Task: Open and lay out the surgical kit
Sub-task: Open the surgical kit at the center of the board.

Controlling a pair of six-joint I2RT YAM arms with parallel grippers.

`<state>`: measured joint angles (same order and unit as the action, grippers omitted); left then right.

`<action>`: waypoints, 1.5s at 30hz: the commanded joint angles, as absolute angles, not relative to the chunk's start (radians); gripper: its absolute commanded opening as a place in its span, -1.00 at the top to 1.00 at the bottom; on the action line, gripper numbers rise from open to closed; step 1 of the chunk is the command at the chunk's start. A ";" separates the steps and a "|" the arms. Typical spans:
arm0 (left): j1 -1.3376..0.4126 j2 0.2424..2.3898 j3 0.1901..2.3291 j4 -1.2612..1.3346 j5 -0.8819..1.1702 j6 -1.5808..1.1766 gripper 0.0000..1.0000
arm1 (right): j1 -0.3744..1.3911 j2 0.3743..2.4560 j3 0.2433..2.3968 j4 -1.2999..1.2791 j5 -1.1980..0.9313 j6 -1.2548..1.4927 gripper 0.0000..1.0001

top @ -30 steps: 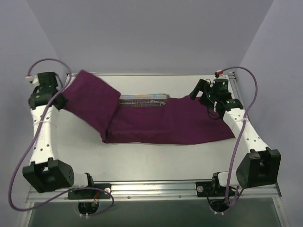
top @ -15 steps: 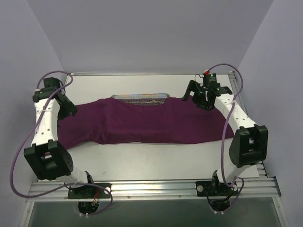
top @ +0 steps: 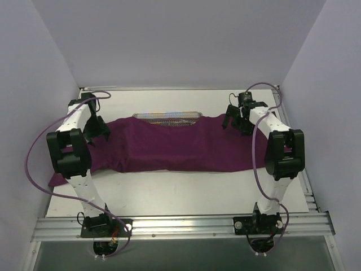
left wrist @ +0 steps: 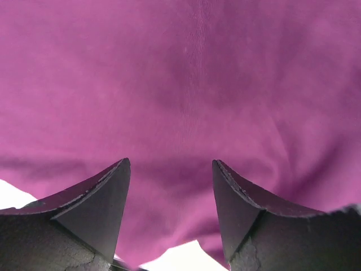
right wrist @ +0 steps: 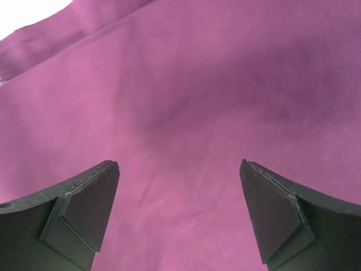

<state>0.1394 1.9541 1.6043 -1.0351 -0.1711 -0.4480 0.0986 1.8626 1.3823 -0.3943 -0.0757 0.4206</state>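
Observation:
The dark purple cloth wrap [top: 175, 148] lies spread across the table from left to right, its left end trailing toward the near left corner. Behind its far edge the silver wire-mesh tray [top: 166, 117] shows as a thin strip, with thin metal instruments just visible in it. My left gripper [top: 100, 131] hangs over the cloth's left part, open, nothing between its fingers; the wrist view shows cloth [left wrist: 180, 84] under the left gripper [left wrist: 171, 169]. My right gripper [top: 232, 119] is over the cloth's far right corner, open and empty, the right gripper [right wrist: 179, 169] wide above cloth [right wrist: 186, 101].
White walls close the table in at the back and both sides. Purple cables loop from each arm. A metal rail [top: 180, 226] with both arm bases runs along the near edge. Bare white table [top: 180, 192] lies between the cloth and the rail.
The left gripper has let go of the cloth's left flap, which now lies unfolded flat to the left. Both arms have swung inward over the cloth's ends.

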 commanded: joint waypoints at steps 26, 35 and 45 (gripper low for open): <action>0.104 2.485 2.131 -1.234 -0.233 -0.422 -0.52 | -0.046 2.255 1.612 -0.472 0.213 0.318 -0.84; 0.163 2.240 1.930 -1.138 -0.244 -0.426 -0.55 | -0.023 2.097 1.724 -0.540 0.132 0.400 -0.82; 0.115 2.120 1.953 -1.166 -0.121 -0.465 -0.63 | 0.144 2.264 2.142 -0.734 0.115 0.788 -0.82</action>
<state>0.1448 2.2150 1.9232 -1.1847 -0.1616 -0.4423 0.0925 2.2135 1.9976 -0.6071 0.1059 0.6327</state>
